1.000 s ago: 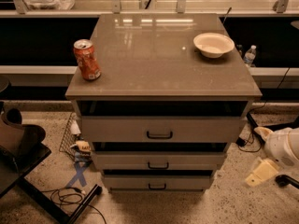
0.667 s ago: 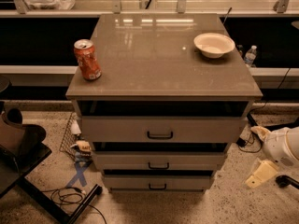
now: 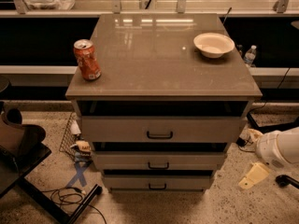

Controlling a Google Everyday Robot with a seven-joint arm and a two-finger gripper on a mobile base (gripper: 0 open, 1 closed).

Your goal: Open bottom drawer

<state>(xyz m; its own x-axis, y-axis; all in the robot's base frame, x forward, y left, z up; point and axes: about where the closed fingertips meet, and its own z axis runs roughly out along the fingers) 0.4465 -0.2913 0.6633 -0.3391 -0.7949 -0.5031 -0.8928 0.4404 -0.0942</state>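
Bottom drawer [image 3: 157,182] is the lowest of three grey fronts in the cabinet [image 3: 163,85], under the middle drawer [image 3: 159,161] and the taller top drawer [image 3: 160,129]. Its slim front carries a small black bar handle [image 3: 157,186] at the centre, and it looks pushed in. Your tool [image 3: 256,175] is off the cabinet's right side, down by the floor and at about the height of that lowest front. It is well apart from the handle and touches no part of the cabinet. The tool is open. The white arm [image 3: 280,148] sits just above it, also right of the cabinet. On the cabinet's top, an orange can [image 3: 87,59] stands upright near the left edge and a white bowl [image 3: 214,44] rests toward the back right.
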